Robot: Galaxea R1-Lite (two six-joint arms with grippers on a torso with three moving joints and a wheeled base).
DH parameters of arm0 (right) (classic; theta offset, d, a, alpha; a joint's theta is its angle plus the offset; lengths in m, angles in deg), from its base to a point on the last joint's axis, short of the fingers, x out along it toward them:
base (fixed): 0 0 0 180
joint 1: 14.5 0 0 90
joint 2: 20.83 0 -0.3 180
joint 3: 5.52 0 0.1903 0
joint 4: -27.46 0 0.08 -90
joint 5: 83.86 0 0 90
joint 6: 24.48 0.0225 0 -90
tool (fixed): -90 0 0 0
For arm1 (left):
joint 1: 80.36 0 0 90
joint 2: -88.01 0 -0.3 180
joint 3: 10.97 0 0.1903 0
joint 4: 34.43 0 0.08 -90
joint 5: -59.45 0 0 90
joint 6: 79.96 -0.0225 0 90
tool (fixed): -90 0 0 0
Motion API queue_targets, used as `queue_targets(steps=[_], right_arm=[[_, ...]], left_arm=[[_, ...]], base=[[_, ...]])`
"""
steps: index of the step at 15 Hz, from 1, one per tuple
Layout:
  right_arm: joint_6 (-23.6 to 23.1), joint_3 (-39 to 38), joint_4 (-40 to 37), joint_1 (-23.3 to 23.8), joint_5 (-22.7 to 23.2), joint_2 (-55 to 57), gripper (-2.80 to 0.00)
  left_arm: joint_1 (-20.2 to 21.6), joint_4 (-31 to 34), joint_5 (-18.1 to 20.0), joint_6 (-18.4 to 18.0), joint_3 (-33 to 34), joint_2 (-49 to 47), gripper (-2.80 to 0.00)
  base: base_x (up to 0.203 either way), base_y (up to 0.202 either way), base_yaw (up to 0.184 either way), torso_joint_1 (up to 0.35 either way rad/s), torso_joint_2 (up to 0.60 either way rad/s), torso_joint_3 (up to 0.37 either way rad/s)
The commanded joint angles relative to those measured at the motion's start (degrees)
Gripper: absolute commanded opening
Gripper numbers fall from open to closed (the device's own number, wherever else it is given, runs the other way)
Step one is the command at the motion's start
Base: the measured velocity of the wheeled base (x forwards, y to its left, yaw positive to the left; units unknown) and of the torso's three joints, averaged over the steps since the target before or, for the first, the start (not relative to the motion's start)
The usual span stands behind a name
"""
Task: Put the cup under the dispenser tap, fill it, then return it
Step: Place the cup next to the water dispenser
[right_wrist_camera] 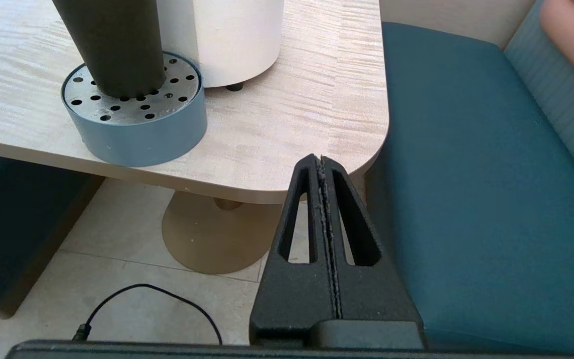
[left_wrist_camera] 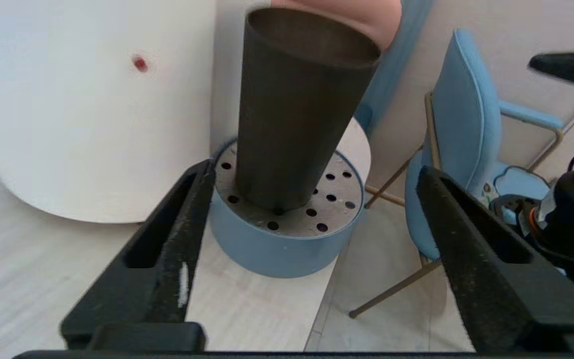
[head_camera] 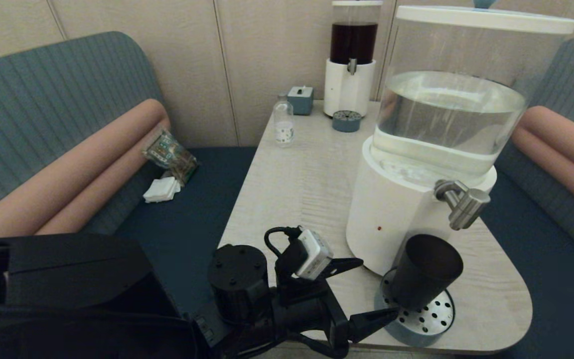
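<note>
The dark tapered cup (head_camera: 426,269) stands upright on the blue drip tray (head_camera: 434,324), roughly below the steel dispenser tap (head_camera: 462,204) of the big white-based water dispenser (head_camera: 396,209). My left gripper (head_camera: 371,291) is open at the table's front edge. Its fingertips reach the tray's left side, just short of the cup, and do not touch it. The left wrist view shows the cup (left_wrist_camera: 297,109) on the tray (left_wrist_camera: 277,249), ahead of the left gripper (left_wrist_camera: 314,172). My right gripper (right_wrist_camera: 320,160) is shut on nothing, low beside the table's corner, with the cup (right_wrist_camera: 112,45) off to one side.
A small clear bottle (head_camera: 283,124), a blue box (head_camera: 300,99), a dark-liquid dispenser (head_camera: 352,60) and its drip tray (head_camera: 346,121) stand at the table's far end. A snack packet (head_camera: 170,154) and napkins (head_camera: 161,190) lie on the left seat. A blue chair (left_wrist_camera: 466,124) stands beyond the table.
</note>
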Motion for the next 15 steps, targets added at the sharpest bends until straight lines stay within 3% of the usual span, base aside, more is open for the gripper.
queue_targets(steps=[1,15], right_arm=[[-0.04,0.0,0.0,-0.02,-0.06,-0.06,-2.8],[-0.1,-0.03,0.0,-0.02,-0.03,-0.06,-2.8]], left_arm=[[-0.22,-0.48,0.13,0.19,-0.97,-2.42,0.0],[-0.22,-0.48,0.17,0.36,-3.94,-4.05,0.0]], base=[[0.0,0.0,0.0,0.0,0.0,0.0],[0.0,0.0,0.0,0.0,0.0,0.0]])
